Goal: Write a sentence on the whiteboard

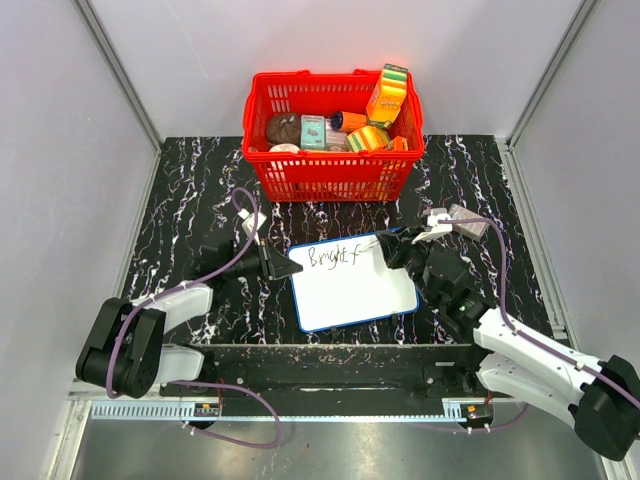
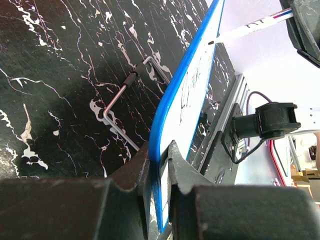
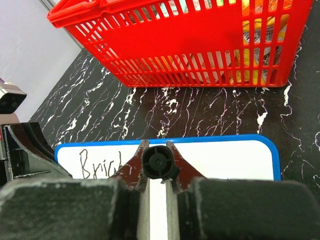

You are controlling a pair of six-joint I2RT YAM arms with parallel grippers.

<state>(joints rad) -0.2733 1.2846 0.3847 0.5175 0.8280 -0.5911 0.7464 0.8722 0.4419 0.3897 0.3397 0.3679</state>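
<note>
A: Risks?
B: My left tool (image 2: pixel 160 155) pinches only the whiteboard (image 1: pixel 355 295) edge. Pen pressure could pivot it and skew the sentence (image 1: pixel 333 257). The marker (image 2: pixel 250 26) could slip in my right tool (image 3: pixel 158 152), which is clamped on it.
A: Layout?
B: Board lies on the surface before the red basket (image 1: pixel 330 175). Lettering reads "Bright f". Tip touches just right of it, right tool above.

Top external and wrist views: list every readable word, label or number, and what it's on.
"Bright f": black lettering on the whiteboard, top view.
"Brig": same lettering, right wrist view; the rest is hidden behind the marker.
Left wrist view: lettering seen edge-on, unreadable.
Boxes in the red basket: print too small to read.
</note>
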